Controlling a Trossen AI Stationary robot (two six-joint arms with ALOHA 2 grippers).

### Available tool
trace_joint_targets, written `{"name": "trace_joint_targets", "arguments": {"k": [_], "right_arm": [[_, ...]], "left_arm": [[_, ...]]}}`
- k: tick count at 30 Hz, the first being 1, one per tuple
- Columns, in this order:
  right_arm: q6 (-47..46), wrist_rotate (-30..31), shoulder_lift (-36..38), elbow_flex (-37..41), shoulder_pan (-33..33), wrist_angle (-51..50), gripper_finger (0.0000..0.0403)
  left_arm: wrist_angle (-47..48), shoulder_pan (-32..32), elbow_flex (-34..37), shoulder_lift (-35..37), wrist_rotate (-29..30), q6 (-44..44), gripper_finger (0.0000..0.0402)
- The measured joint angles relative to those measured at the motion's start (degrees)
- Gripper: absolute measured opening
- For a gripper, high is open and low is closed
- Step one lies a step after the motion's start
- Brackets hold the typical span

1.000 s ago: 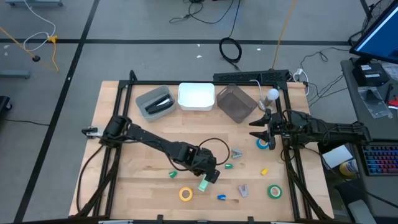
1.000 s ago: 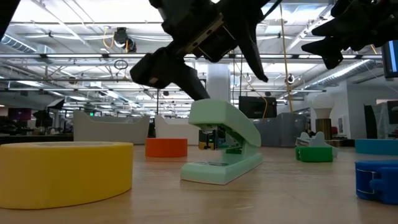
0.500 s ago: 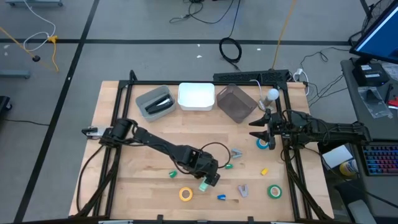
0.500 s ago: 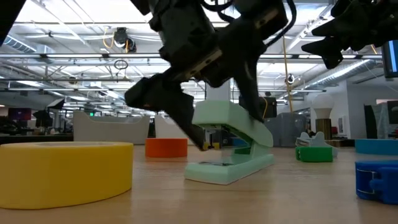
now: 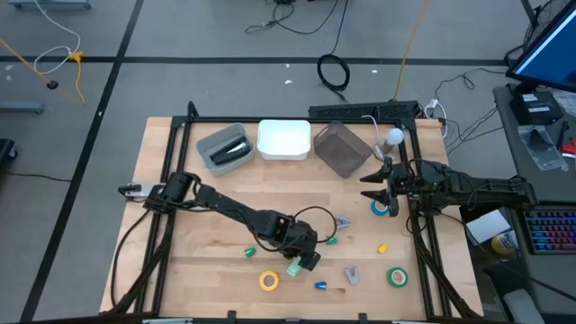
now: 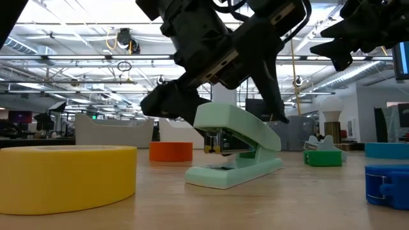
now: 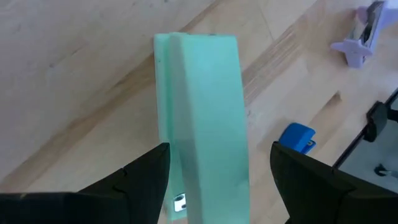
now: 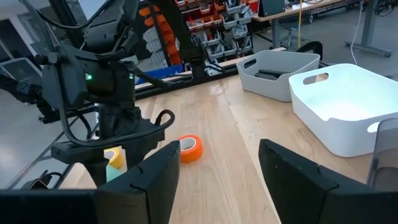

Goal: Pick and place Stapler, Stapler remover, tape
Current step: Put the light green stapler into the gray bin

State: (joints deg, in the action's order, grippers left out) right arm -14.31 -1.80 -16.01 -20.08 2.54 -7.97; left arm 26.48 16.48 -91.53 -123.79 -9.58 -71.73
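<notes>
The high view looks straight down on the whole light wooden table (image 5: 198, 243). The low view looks level across it, very near the mint-green plastic stapler (image 6: 238, 155), which both wrist views share.

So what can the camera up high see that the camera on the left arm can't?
Only the high view shows the three bins at the table's far edge, the yellow tape, the green tape and the right gripper waiting over the blue tape. Only the left wrist view shows the left gripper with open jaws on either side of the stapler, close up. Both show the mint-green stapler and the small blue piece.
</notes>
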Motion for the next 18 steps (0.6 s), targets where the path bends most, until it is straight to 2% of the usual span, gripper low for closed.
{"name": "trace_joint_targets", "arguments": {"k": [10, 18], "right_arm": [[0.00, 0.00, 0.00, 0.00, 0.01, -0.02, 0.0210], [0.00, 0.00, 0.00, 0.00, 0.01, -0.01, 0.0210]], "left_arm": [[3.14, -0.01, -0.02, 0.03, 0.85, 4.30, 0.0273], [8.85, -0.01, -0.07, 0.09, 1.03, 2.56, 0.0261]]}}
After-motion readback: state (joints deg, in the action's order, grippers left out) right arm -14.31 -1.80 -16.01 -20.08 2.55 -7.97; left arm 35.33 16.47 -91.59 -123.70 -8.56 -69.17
